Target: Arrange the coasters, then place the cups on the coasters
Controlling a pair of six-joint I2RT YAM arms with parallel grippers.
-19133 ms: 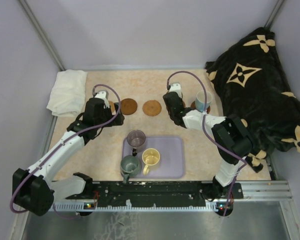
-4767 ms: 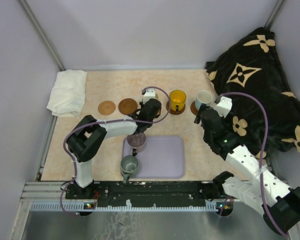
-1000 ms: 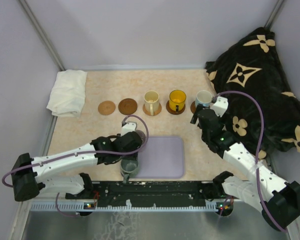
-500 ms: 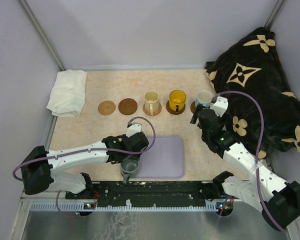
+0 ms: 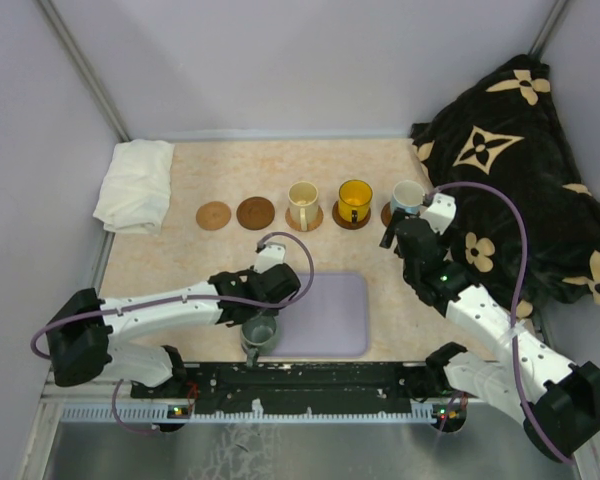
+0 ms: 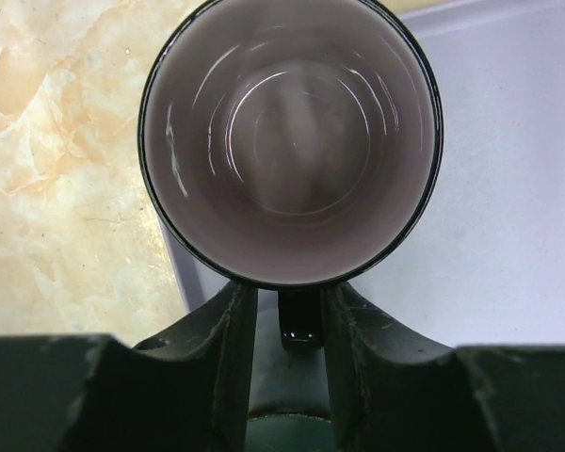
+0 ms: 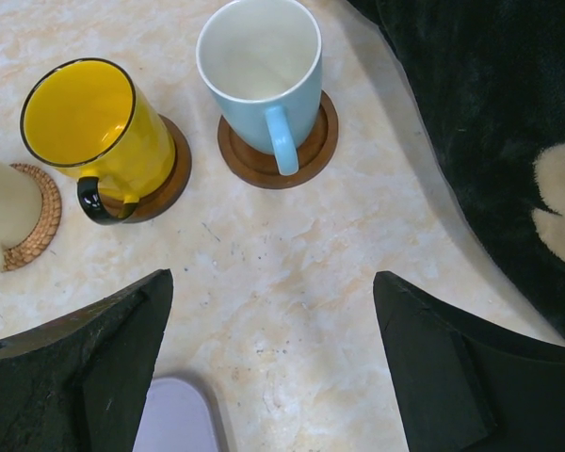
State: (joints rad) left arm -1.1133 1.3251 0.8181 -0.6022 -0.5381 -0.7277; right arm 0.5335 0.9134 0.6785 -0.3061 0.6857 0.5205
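The translucent purple-grey cup (image 6: 292, 141) stands on the left corner of the lavender tray (image 6: 508, 188). My left gripper (image 6: 290, 290) straddles its dark handle (image 6: 299, 315); the jaws are narrowed round it, with a thin gap still showing on the left side. From above, this gripper (image 5: 273, 288) hides the cup. The grey-green cup (image 5: 259, 335) stands just in front on the tray. The cream cup (image 5: 302, 203), yellow cup (image 5: 355, 200) and light-blue cup with blue handle (image 7: 259, 61) each sit on a coaster. A tan coaster (image 5: 213, 215) and a dark brown coaster (image 5: 255, 212) lie bare. My right gripper (image 7: 271, 282) hovers open over bare table.
A black patterned blanket (image 5: 520, 170) covers the right side, close to the right arm. A folded white cloth (image 5: 135, 185) lies at the back left. The tray (image 5: 330, 315) sits at the near middle of the marbled tabletop (image 5: 180, 260).
The left gripper has shifted slightly right over the purple-grey cup, and its jaws have narrowed round the handle. The right arm has risen, moved right and opened its gripper.
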